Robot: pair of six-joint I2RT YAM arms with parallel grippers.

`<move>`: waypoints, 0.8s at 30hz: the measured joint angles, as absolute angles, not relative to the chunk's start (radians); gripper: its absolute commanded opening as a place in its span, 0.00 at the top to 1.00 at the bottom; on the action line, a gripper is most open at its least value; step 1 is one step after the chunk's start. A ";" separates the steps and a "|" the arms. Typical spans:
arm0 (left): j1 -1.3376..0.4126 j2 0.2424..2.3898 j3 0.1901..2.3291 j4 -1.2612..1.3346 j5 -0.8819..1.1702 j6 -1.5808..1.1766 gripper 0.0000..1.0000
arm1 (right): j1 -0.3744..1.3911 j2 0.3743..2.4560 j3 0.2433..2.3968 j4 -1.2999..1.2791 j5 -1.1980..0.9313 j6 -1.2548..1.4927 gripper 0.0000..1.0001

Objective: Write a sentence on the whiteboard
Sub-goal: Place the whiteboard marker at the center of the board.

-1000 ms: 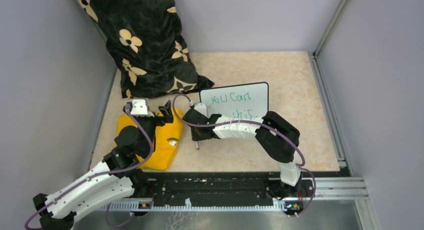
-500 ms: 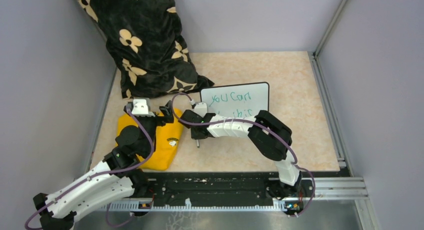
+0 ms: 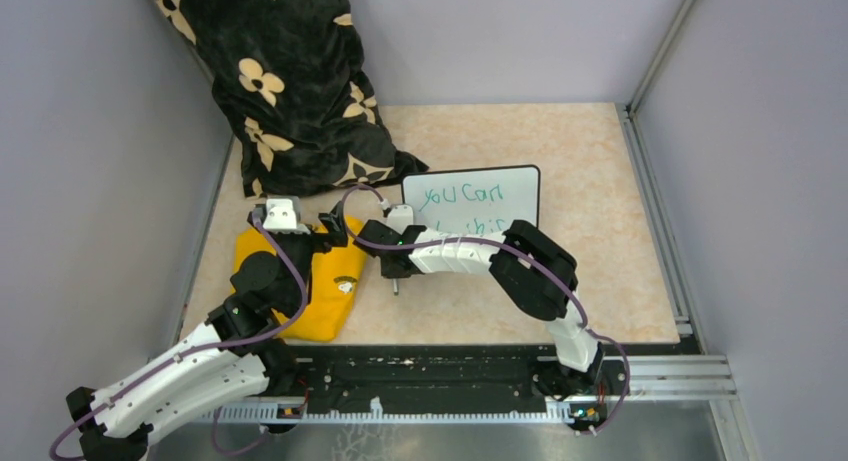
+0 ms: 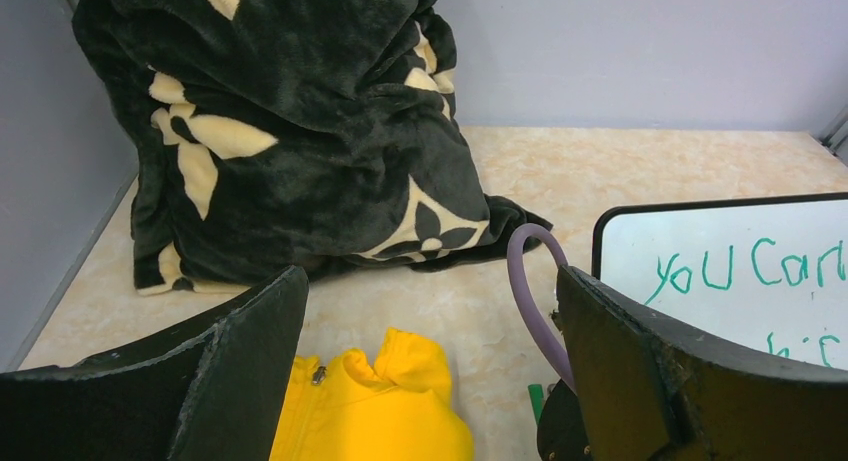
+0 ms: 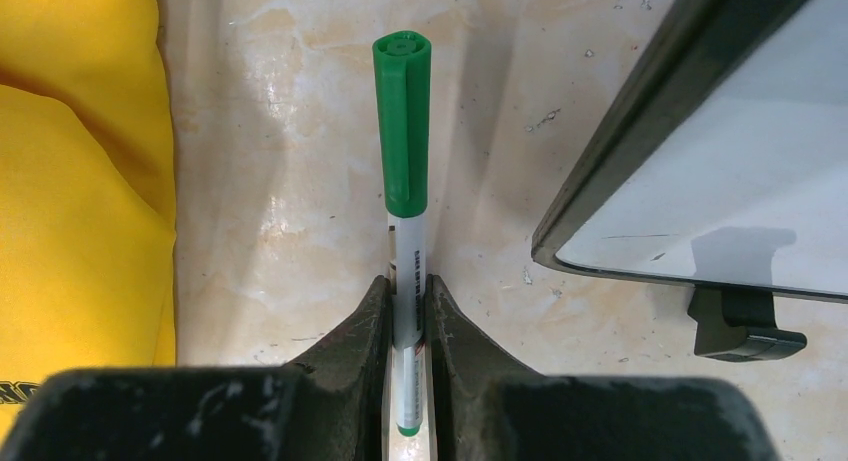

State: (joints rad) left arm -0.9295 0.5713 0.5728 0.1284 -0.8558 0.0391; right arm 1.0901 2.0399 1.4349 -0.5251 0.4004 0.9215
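Note:
The whiteboard [image 3: 505, 193] stands on little black feet at mid-table, its black frame [image 5: 610, 151] close to my right fingers. The sentence [image 3: 462, 195] is green handwriting; "you can" reads on the top line [image 4: 745, 269], and the lower line is mostly hidden behind my right arm. My right gripper [image 3: 394, 269] hovers left of the board's near corner, shut on a capped green-and-white marker [image 5: 404, 171] that lies nearly level with the tabletop. My left gripper [image 4: 430, 281] hangs open over a yellow garment [image 3: 325, 281], with nothing between its fingers.
A black blanket with cream flowers [image 3: 290, 81] is heaped at the back left against the wall. The yellow garment [image 5: 80, 181] lies just left of the marker. A board foot [image 5: 745, 326] rests on the beige table [image 3: 600, 181]. Grey walls enclose the table.
My right elbow has shifted a little left, while the marker has barely moved and stays by the board. The left arm has not moved.

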 measured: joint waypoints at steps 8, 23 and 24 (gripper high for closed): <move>-0.929 0.571 0.573 0.128 -0.855 0.039 0.02 | 1.090 2.049 1.460 -0.545 0.399 0.920 1.00; -0.929 0.571 0.573 0.130 -0.847 0.039 0.02 | 1.109 2.051 1.514 -0.585 0.421 0.921 1.00; -0.929 0.571 0.573 0.130 -0.847 0.039 0.02 | 1.109 2.051 1.514 -0.589 0.421 0.921 1.00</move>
